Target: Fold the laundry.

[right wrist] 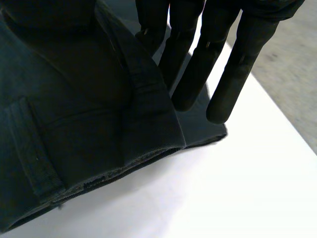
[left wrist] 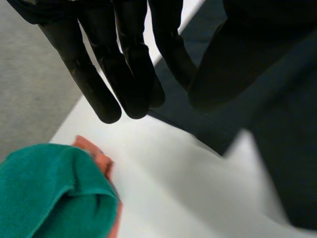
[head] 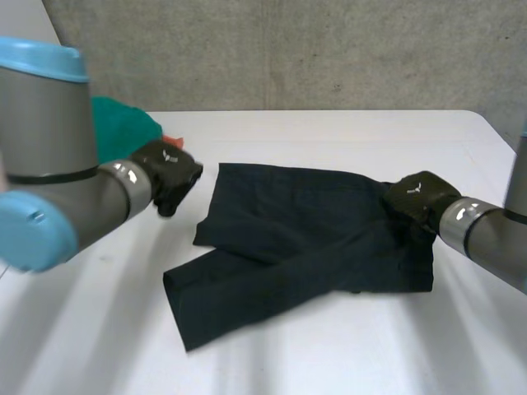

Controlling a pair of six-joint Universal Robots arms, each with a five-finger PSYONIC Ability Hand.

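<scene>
where the shorts lie: dark shorts [head: 305, 247] spread flat on the middle of the table [head: 370, 354], waist end toward the right edge, legs toward the left edge, one leg slanting off toward the near left corner.
left hand: the left hand [head: 169, 174] hovers just beside the far leg's end, apart from the cloth; its fingers [left wrist: 131, 74] are straight and loosely together, holding nothing.
right hand: the right hand [head: 418, 197] sits at the far corner of the waist end; its fingers [right wrist: 198, 64] are straight and a little spread, tips out past the cloth over bare table, with the waistband [right wrist: 148, 94] ridged up against them. it holds the cloth bunched between thumb and fingers.
pile: a green cloth [head: 123, 127] with an orange cloth [head: 170, 141] tucked beside it waits at the far left corner, well clear of the shorts.
step: i'd say the shorts are laid out and no fold is made yet; the right hand already has hold of the waist end, and only the left is empty.
next move: likely the left hand needs a real pinch on a leg hem, while the right keeps the waist end. then one side must be carried over the other, edges matched, without dragging the lower layer.
</scene>
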